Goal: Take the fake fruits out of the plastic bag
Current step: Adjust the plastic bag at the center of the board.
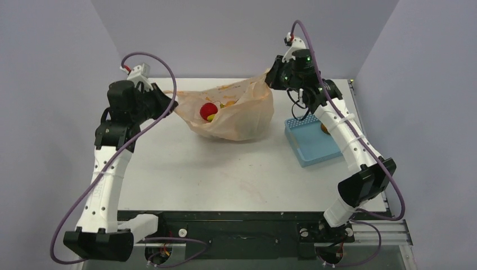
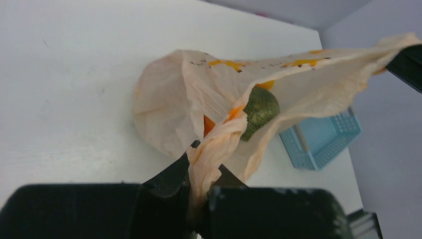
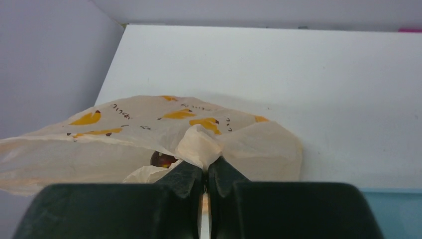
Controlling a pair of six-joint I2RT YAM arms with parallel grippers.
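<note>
Plastic bag (image 1: 239, 115) is hanging above the far side of the counter (image 1: 225, 174), near a blue basket (image 1: 312, 140), mouth pulled wide. Left fingers (image 2: 169, 177) are pinching one bunched edge; right fingers (image 3: 185, 175) are clamping the opposite one. A red fruit (image 1: 208, 110) and green melon (image 2: 260, 110) are lying inside.

White matte table (image 1: 225, 169), faint scuffs (image 1: 247, 187) around middle, toward near edge on my side. By far edge, about midway along it, plastic bag (image 1: 242, 121): rounded belly hangs clear of surface, both ends drawn up off it. Near right edge, closer to far-right corner, light blue perforated basket (image 1: 315, 147) lies flat, near bag but apart from it. Small orange-brown thing (image 1: 325, 129) at basket's right side, half hidden behind my right arm (image 1: 344, 132); can't tell if inside basket.
</note>
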